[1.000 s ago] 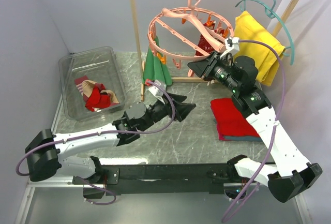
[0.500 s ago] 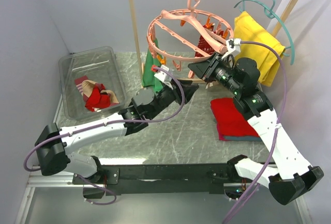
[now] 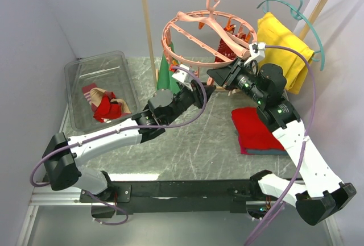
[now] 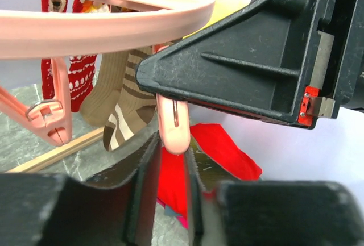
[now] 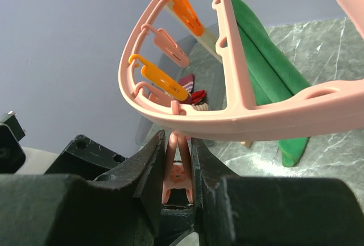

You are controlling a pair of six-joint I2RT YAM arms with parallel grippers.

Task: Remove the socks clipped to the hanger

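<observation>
Right gripper [image 3: 218, 76] clenches a pink peg [image 5: 177, 179] under the hanger [image 5: 227, 122]; the left gripper [image 4: 170, 166] has another between its fingertips. Hard pulling could unhook the hanger.

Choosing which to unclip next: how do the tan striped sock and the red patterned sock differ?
The tan striped sock has brown bands; the red patterned sock has white motifs. In the left wrist view the tan one reaches lower and sits right of the red one. Both hang from the pink hanger.
</observation>
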